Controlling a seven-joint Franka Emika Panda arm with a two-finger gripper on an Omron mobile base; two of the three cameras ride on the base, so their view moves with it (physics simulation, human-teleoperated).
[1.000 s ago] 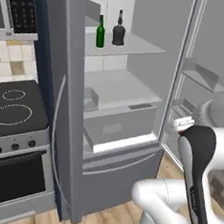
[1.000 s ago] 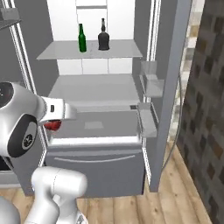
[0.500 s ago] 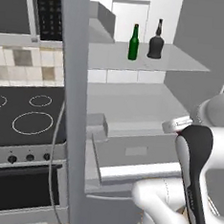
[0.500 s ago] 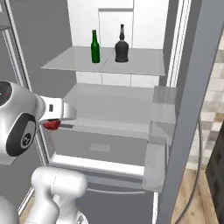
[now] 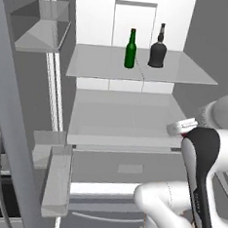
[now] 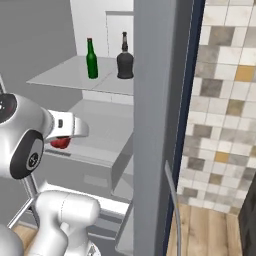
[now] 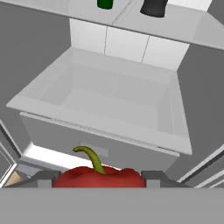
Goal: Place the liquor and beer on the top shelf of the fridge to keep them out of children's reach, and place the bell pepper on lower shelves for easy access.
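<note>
Our jaws [image 7: 99, 180] are clenched on the bell pepper [image 7: 99, 176], carried in front of the fridge [image 5: 201, 30], below the top shelf [image 5: 95, 65]. We judge it light, waxy-slick and bruisable, best gripped across its broad shoulders. Its stem points up in the hand view; its body lies widest between the fingers.

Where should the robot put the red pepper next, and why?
Probably the claw should carry the bell pepper it holds forward, over the lower shelf just ahead. The beer and the liquor already stand on the top shelf, so the pepper is the one thing left.
</note>
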